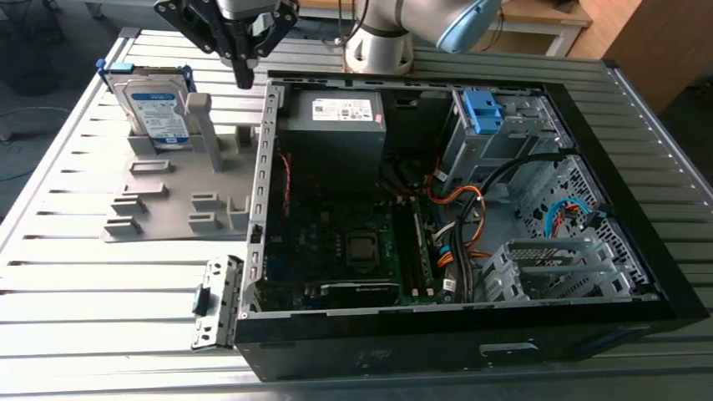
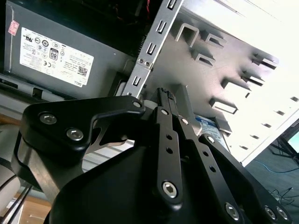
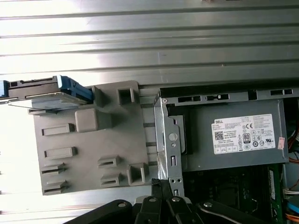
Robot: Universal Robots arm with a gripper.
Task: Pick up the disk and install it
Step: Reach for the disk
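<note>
The disk [image 1: 156, 109] stands on edge in a grey plastic holder [image 1: 156, 196], at the holder's far corner on the exterior view's left. Its labelled face is turned toward the exterior camera, its long axis looks upright, and the blue bracket caps its top edge. In the first wrist view the disk [image 3: 42, 91] shows edge-on. The holder sits on the slatted metal table [image 1: 67, 292], just beside the case. The gripper [image 1: 243, 79] hangs by the case's left wall, near the power supply [image 1: 334, 134], well apart from the disk, fingers pressed together and holding nothing.
</note>
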